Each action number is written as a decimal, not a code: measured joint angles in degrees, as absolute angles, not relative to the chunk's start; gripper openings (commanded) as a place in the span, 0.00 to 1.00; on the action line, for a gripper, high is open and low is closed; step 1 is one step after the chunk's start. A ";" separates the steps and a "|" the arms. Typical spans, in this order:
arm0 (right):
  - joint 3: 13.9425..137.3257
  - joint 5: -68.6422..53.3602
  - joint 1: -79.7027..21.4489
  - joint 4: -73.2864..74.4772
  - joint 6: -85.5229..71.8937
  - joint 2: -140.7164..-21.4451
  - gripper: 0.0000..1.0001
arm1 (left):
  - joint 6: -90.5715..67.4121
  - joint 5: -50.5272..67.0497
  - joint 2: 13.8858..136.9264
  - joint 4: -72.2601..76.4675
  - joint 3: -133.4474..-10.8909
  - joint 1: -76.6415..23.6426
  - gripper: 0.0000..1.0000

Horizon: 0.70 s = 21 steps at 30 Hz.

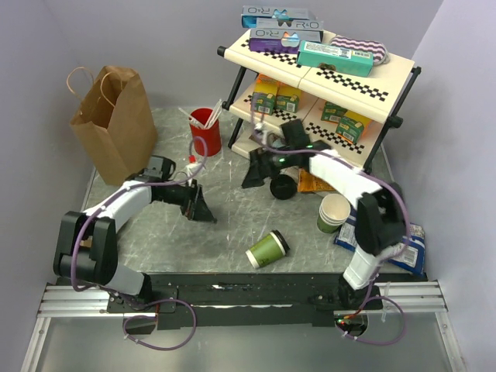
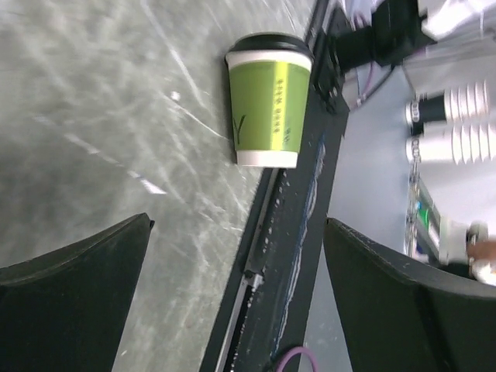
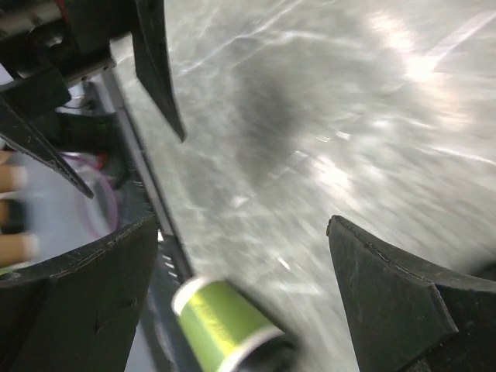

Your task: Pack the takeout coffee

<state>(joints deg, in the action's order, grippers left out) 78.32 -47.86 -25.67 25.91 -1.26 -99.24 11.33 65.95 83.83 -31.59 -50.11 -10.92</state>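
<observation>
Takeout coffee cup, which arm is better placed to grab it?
Probably left: the open left gripper faces the cup, which lies ahead between its fingers, while the open right gripper has it off to one side.

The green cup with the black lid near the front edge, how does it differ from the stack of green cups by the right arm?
The lidded cup lies on its side; the stack of green cups stands upright. The lidded cup is closed by a black lid; the stack is open on top, showing a tan inside. The lidded cup is single; the stack is several nested together. Both are green paper cups on the grey table.
</observation>
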 measured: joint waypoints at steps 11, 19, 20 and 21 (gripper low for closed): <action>67.64 -37.21 -21.63 46.98 19.84 -82.32 0.88 | 2.09 64.95 83.44 -23.00 -42.06 -19.57 0.99; 60.42 -35.05 -21.87 51.75 26.55 -74.02 0.89 | -6.70 55.79 75.70 -7.70 -36.75 -32.47 0.97; 60.34 -35.05 -21.87 51.86 26.46 -72.55 0.89 | -6.24 54.02 74.89 -6.35 -37.36 -34.63 0.97; 60.42 -35.11 -21.82 51.70 26.22 -71.16 0.90 | -5.72 52.71 74.59 -5.37 -38.00 -36.32 0.97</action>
<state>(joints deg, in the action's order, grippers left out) 60.42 -35.11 -21.82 51.70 26.22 -71.16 -5.72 52.71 74.59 -5.37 -38.00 -36.32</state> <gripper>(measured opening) 0.889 0.974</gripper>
